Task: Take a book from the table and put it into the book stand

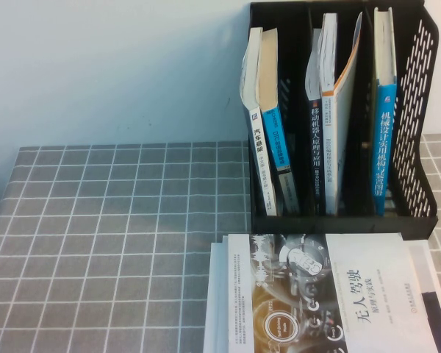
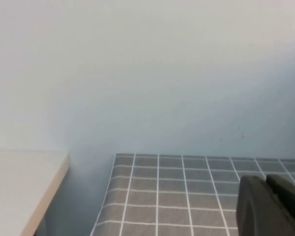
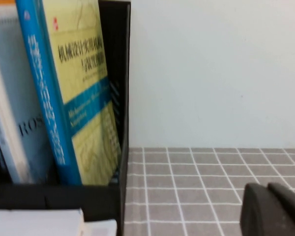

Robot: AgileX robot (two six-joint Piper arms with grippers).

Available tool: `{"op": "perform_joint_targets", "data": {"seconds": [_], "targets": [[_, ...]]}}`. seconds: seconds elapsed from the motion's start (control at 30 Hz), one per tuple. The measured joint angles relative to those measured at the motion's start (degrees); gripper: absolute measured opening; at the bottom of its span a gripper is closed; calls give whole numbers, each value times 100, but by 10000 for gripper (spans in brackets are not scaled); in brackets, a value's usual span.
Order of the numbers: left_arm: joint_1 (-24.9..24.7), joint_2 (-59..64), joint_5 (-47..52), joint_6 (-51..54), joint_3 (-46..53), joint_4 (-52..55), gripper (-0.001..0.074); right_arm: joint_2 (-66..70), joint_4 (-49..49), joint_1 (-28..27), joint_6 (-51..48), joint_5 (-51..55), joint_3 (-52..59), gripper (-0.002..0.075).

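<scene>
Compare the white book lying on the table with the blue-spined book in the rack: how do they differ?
The white book lies flat on the table, cover up; the blue-spined book stands upright in the book stand. The first shows a dark picture, the second a yellow-green cover. Both carry Chinese titles.

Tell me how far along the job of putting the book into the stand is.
Nothing looks done yet. The book lies flat on the table atop a small pile in front of the book stand, whose three slots already hold other books. Nothing is in hand: the left gripper is shut over bare cloth, and the right gripper sits beside the stand, holding nothing. Grasping, lifting and slotting remain.
</scene>
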Motion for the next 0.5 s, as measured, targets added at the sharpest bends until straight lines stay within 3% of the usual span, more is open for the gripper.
{"op": "perform_joint_targets", "data": {"seconds": [0.43, 0.5], "targets": [[0, 0, -422, -550, 0, -448, -1, 0, 363, 0, 241, -1039, 0, -3], [0, 0, -461, -769, 0, -722, -1, 0, 674, 0, 238, -627, -158, -3]]}}
